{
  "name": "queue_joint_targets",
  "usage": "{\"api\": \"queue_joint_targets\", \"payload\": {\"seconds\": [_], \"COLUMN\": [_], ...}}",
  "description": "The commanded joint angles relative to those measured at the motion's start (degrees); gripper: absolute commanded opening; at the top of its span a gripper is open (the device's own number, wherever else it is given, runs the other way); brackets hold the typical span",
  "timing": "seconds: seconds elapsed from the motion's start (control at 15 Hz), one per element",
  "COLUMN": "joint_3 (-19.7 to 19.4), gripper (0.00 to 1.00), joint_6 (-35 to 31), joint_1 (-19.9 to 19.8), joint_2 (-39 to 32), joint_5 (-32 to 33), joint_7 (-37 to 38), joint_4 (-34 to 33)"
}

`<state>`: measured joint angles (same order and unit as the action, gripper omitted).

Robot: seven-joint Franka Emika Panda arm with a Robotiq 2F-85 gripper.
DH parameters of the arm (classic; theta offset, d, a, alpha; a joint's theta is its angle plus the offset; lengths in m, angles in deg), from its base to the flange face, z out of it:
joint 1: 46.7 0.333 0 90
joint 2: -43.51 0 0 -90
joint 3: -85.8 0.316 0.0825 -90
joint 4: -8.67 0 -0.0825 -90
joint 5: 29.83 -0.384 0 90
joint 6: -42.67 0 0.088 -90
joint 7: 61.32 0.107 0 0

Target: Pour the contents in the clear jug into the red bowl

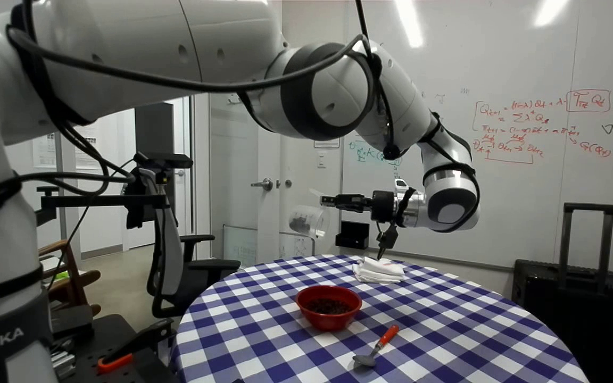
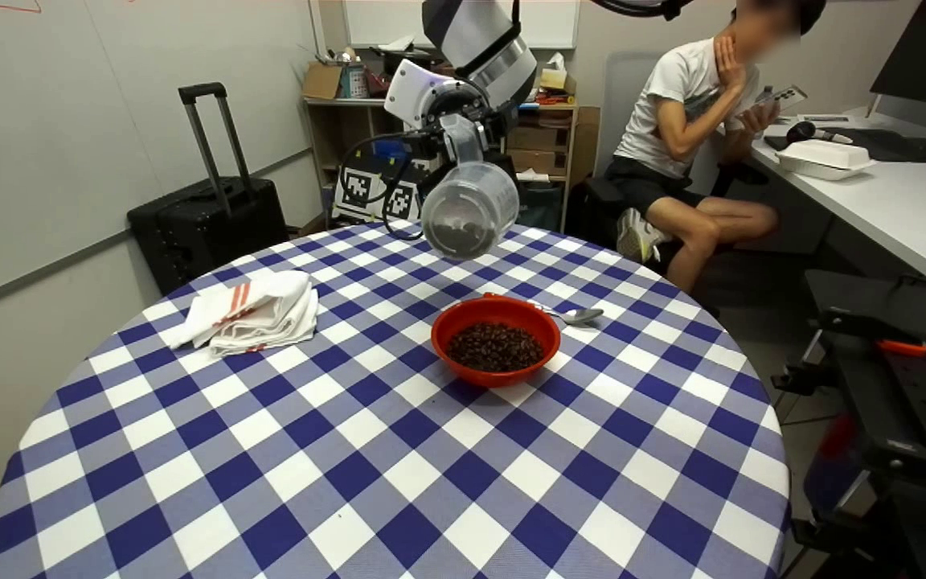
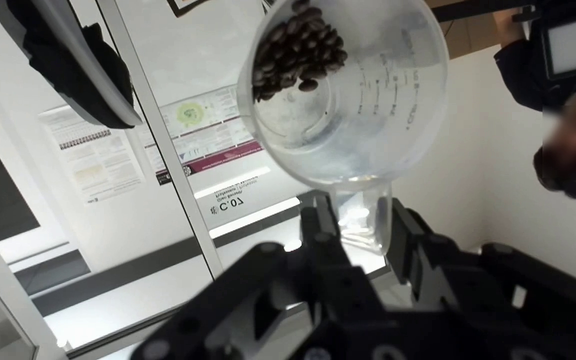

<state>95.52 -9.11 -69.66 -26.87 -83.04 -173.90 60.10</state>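
We've got the colourless transparent plastic jug [image 2: 471, 211] tilted in the air, pour unfinished by our reading.

Black end effector [image 3: 360, 217] pinches the jug's handle [image 2: 464, 140], probably so the mouth is unobstructed and wrist roll can tip it. In the wrist view, dark brown beans [image 3: 298, 52] heap to one side inside, which fits the tilt. The round shallow red bowl [image 2: 495, 379] sits lower, on the blue-and-white checked desk [image 2: 334, 466], placed to catch, we judge; it holds similar beans [image 2: 495, 347]. We can't tell whether the mouth lines up. Orange-handled metal spoon [image 1: 380, 346] lies near the bowl.
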Motion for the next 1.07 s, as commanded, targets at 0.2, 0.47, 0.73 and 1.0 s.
{"api": "queue_joint_targets", "payload": {"seconds": [0.2, 0.47, 0.73, 1.0], "joint_3": [1.0, 2.5, 6.9, 11.2], "gripper": [0.07, 0.07, 0.07, 0.07], "joint_6": [5.4, 5.7, 4.9, 4.8], "joint_1": [-0.9, -1.2, -2.5, -4.1], "joint_2": [-5.8, -6.9, -7.6, -9.1], "joint_5": [-6.5, -7.2, -5.5, -5.4], "joint_7": [5.9, 8.1, 9.4, 11.4], "joint_4": [-7.7, -8.5, -7.6, -7.8]}}
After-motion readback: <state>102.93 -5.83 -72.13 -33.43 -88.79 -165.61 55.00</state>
